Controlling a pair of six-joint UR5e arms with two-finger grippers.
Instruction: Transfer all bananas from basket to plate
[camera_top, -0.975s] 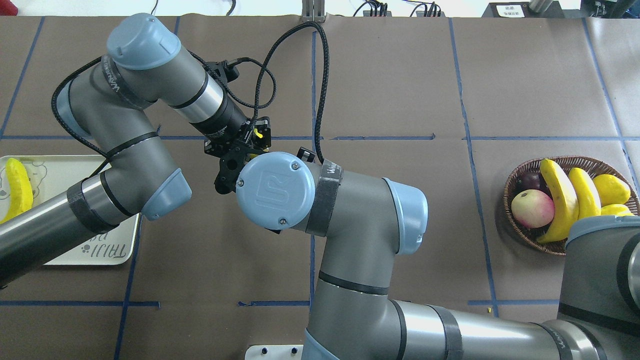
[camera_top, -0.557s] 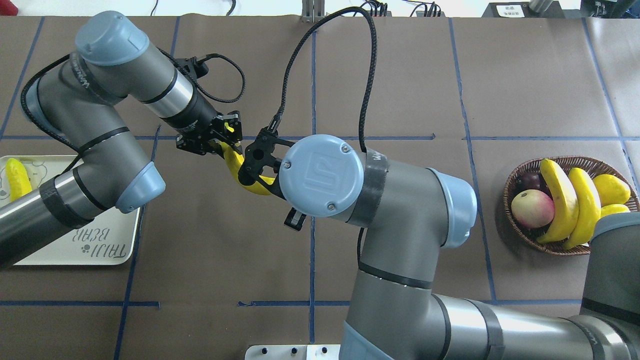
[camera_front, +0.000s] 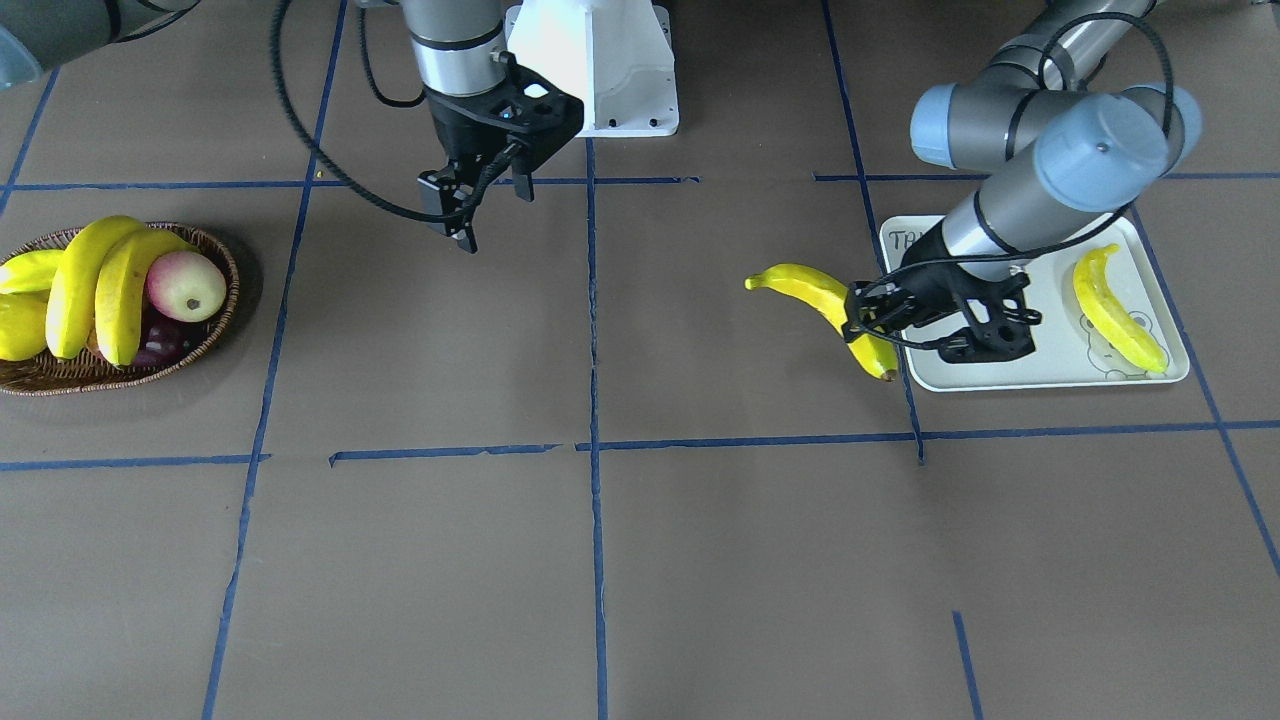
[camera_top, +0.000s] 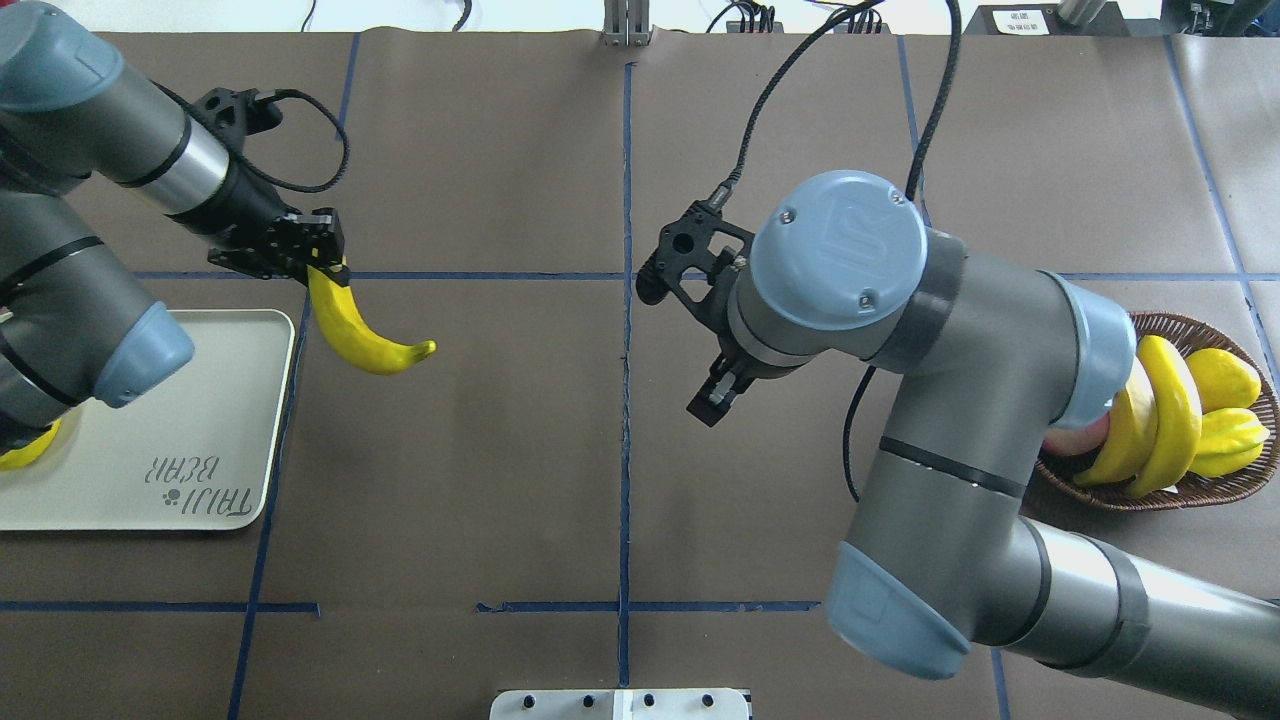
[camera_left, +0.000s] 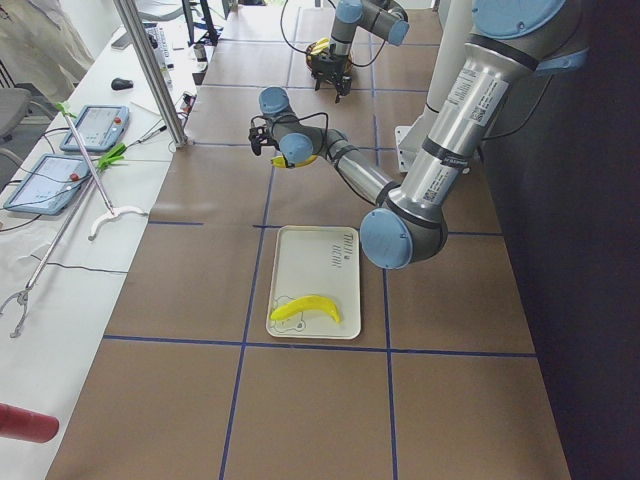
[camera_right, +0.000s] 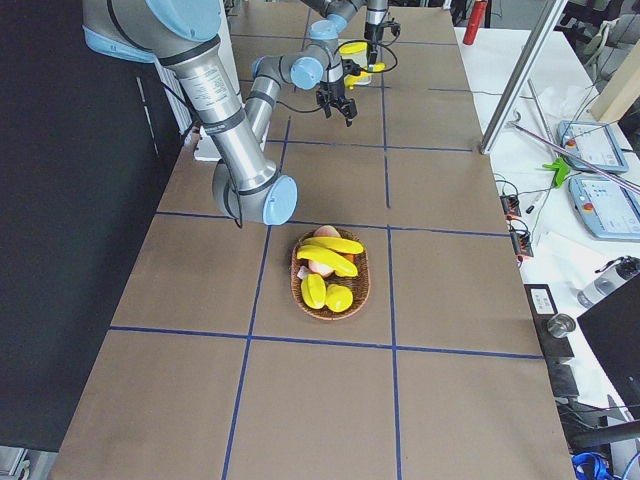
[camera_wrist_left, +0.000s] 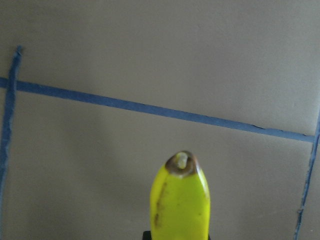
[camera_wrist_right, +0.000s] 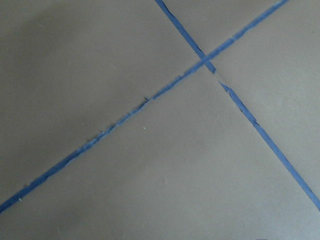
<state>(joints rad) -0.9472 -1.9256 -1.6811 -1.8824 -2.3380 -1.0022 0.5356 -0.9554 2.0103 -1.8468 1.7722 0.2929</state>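
Observation:
My left gripper (camera_top: 318, 262) is shut on one end of a curved yellow banana (camera_top: 360, 335), held just off the far-right corner of the white plate (camera_top: 150, 420). In the front-facing view this banana (camera_front: 820, 300) hangs beside the plate's rim (camera_front: 1000, 378), and its tip shows at the bottom of the left wrist view (camera_wrist_left: 181, 200). Another banana (camera_front: 1115, 310) lies on the plate. My right gripper (camera_top: 680, 345) is open and holds nothing, over the table's middle. Two bananas (camera_front: 90, 280) lie in the wicker basket (camera_front: 130, 375) at the far right.
The basket also holds an apple (camera_front: 185, 285), a dark plum (camera_front: 155, 345) and plump yellow fruits (camera_top: 1225, 380). My right arm's elbow (camera_top: 1090, 340) covers part of the basket from overhead. Blue tape lines (camera_top: 625, 400) cross the brown table cover.
Both grippers met on the banana at the table's middle. The right one let go and drew back to the right. The left one carried the banana left, toward the plate.

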